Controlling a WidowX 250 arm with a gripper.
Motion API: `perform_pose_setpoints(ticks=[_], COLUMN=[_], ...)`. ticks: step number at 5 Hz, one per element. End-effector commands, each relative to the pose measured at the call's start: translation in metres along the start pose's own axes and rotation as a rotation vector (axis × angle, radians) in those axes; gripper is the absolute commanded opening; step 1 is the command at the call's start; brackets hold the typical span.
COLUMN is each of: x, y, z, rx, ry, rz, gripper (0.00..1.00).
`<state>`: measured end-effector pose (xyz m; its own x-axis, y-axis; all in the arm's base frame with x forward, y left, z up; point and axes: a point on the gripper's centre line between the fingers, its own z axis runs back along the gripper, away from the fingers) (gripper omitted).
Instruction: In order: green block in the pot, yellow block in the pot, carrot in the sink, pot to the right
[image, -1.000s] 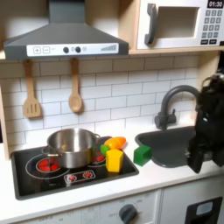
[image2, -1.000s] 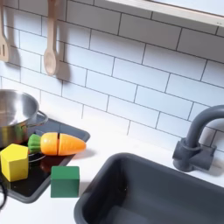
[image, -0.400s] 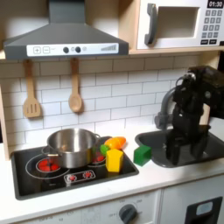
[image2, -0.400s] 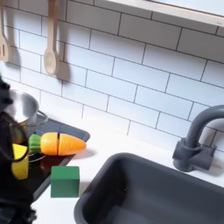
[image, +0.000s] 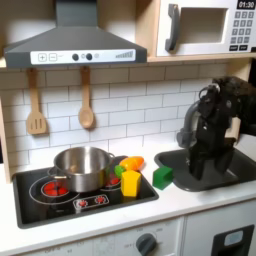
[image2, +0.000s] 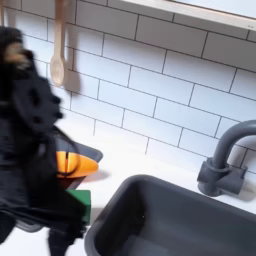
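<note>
**A:** Start with the first exterior view. Where is everything?

**B:** The pot (image: 84, 166) sits on the hob (image: 70, 192) at the first exterior view's left. Just right of it are the carrot (image: 130, 162) and the yellow block (image: 130, 183), close together. The green block (image: 162, 177) stands on the worktop (image: 120, 215) between the hob and the sink (image: 205, 165). Nothing has gone into the pot as far as I can see. The arm hangs over the front of the worktop with the gripper (image: 188, 170) low beside the green block, apparently not touching it. It is a dark shape, but I can tell that the fingers are spread.

**A:** And the second exterior view?

**B:** The arm covers the second exterior view's left as a black smear. A patch of the carrot (image2: 70, 162) shows behind it, and an edge of the green block (image2: 84, 203) peeks out just left of the sink (image2: 180, 215). The faucet (image2: 225, 160) stands well apart at the right.

**A:** So the step in hand?

**B:** Taking the green block, I'd judge. Come straight down over it, fingers wide, squared to its flat faces. Keep clear of the sink rim on one side and the yellow block on the other. Close firmly at mid-height, then lift high enough to clear the pot's wall.
</note>
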<state>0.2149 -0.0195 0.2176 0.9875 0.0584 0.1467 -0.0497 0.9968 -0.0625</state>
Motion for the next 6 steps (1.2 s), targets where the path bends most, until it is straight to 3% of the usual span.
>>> perform_pose_setpoints(ticks=[1, 2, 3, 4, 6], x=[0.024, 0.027, 0.037, 0.045, 0.077], y=[-0.002, 0.002, 0.020, 0.025, 0.012], z=[-0.014, -0.016, -0.016, -0.018, -0.040], rx=[0.006, -0.013, -0.009, -0.022, -0.028], ry=[-0.039, -0.042, -0.050, -0.049, -0.028], rz=[0.132, 0.160, 0.192, 0.192, 0.159], gripper=[1.00, 1.00, 1.00, 1.00, 1.00])
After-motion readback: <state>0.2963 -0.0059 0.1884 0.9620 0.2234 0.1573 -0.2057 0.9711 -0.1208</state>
